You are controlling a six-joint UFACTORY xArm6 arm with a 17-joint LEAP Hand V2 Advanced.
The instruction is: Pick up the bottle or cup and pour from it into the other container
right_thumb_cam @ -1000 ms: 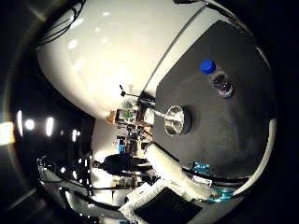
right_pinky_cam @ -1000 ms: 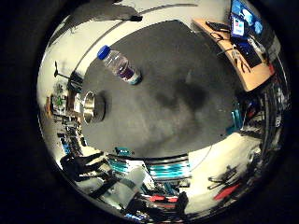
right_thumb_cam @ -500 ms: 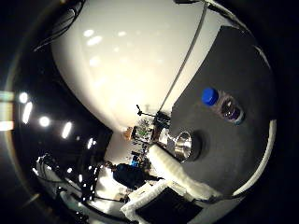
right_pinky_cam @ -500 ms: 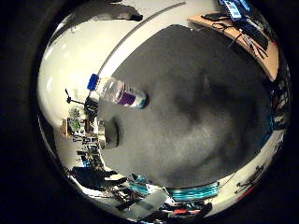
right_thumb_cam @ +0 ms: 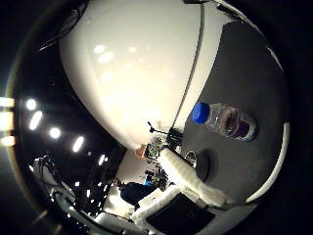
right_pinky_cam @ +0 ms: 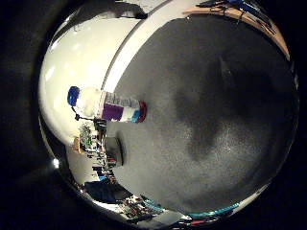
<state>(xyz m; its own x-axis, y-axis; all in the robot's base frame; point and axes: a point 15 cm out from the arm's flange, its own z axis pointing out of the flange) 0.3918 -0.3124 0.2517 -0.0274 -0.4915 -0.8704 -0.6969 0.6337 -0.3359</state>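
Observation:
A clear plastic bottle with a blue cap and a purple label stands upright on the dark grey table. A small metal cup stands on the same table a short way from the bottle. Of my right hand only a white finger and black body parts show at the edge of the thumb side view. That finger reaches out straight beside the cup and holds nothing. The bottle is apart from the hand and nothing touches it.
A pale wall rises behind the table's far edge. A tripod and cluttered shelves stand beyond the cup. A wooden desk with screens lies past the table's other side.
The whole picture has shifted and the bottle now looks larger in both views, so the palm has come closer to it. Bottle and cup stay where they stood.

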